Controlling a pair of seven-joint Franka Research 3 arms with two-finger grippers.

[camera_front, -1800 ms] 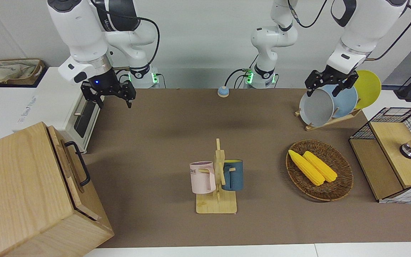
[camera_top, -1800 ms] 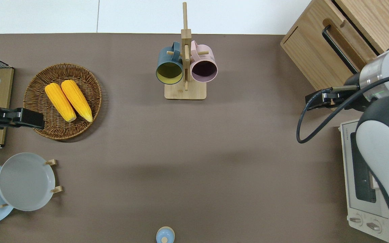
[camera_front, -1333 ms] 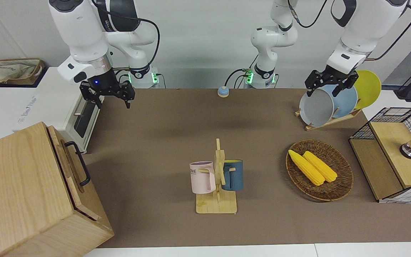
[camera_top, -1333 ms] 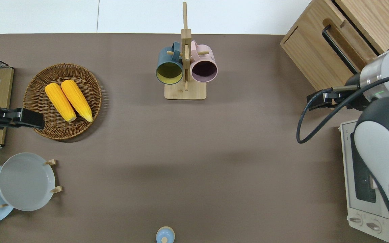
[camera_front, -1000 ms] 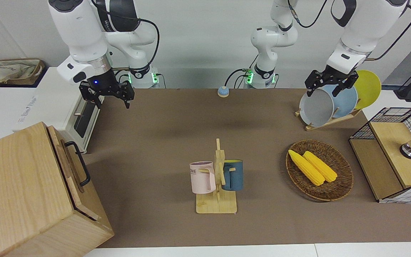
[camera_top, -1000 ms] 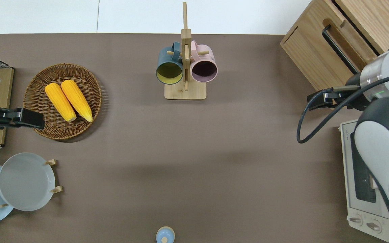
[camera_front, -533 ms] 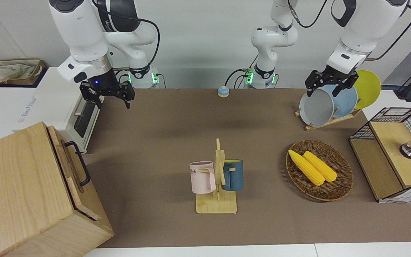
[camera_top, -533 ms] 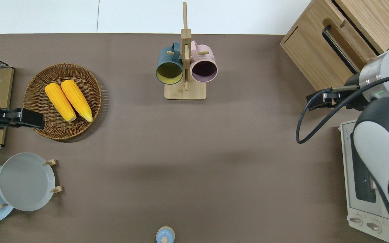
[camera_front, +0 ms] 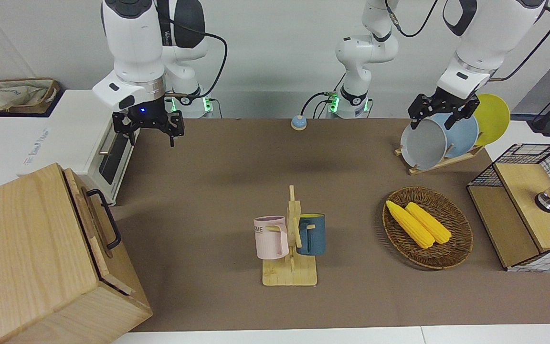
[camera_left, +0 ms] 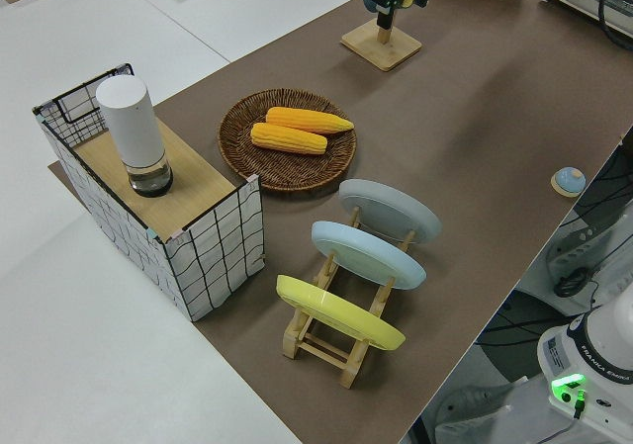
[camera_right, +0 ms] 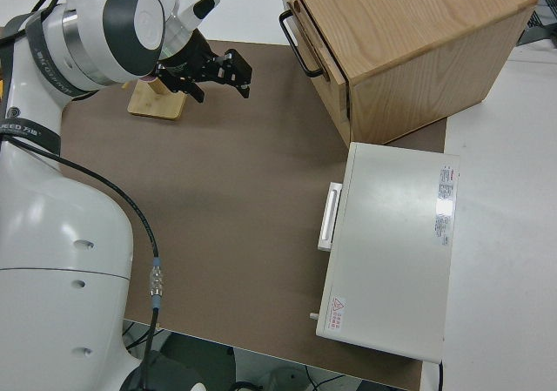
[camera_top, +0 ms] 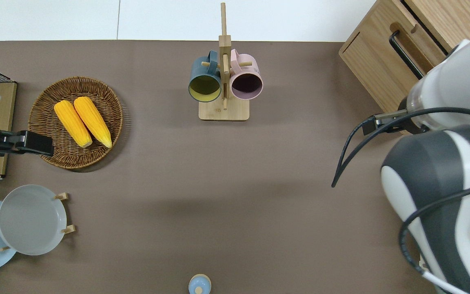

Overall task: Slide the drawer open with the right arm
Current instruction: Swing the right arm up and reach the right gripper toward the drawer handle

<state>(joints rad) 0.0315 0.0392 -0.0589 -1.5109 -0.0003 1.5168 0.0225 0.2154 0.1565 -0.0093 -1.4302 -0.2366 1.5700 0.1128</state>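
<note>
Front view: right gripper (camera_front: 150, 130) has turned in place since half a second ago, fingers (camera_front: 172, 137) spread, empty. Drawer (camera_front: 94, 224) handle (camera_front: 105, 219) well apart, untouched; approach under way. Left arm parked.

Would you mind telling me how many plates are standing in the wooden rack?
3, all upright in the rack at the left arm's end: the grey plate farthest from the robots, the blue plate in the middle, the yellow plate nearest them.
</note>
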